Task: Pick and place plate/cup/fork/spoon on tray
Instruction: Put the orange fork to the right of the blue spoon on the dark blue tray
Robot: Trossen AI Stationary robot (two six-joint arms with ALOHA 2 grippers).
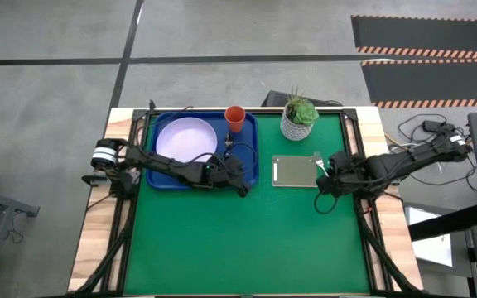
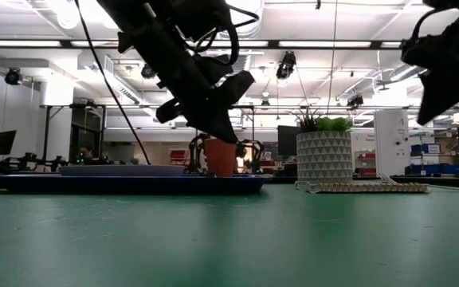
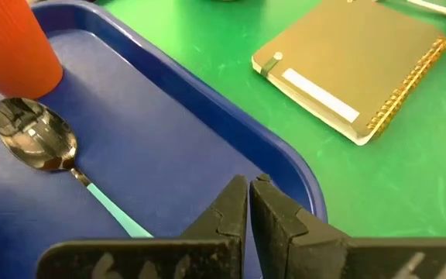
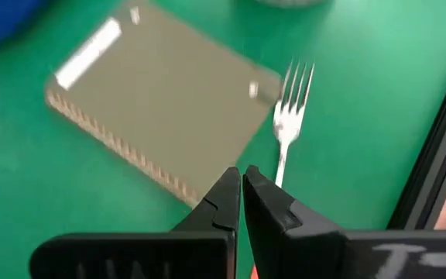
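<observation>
The blue tray (image 1: 251,170) lies at the table's far left and holds the pale plate (image 1: 186,139), the orange-red cup (image 1: 234,118) and the spoon (image 3: 36,143), which lies flat on the tray floor beside the cup (image 3: 14,46). My left gripper (image 3: 252,203) is shut and empty, raised over the tray's near right corner (image 3: 300,174). The fork (image 4: 289,124) lies on the green table by the right edge of the grey-green pad (image 4: 161,101). Its handle runs under my right gripper (image 4: 241,190), which is shut and raised above it.
A white pot with a green plant (image 1: 300,118) stands at the far edge, right of the tray. The grey-green pad (image 1: 295,170) lies between the two grippers. The near half of the green table (image 1: 247,248) is bare.
</observation>
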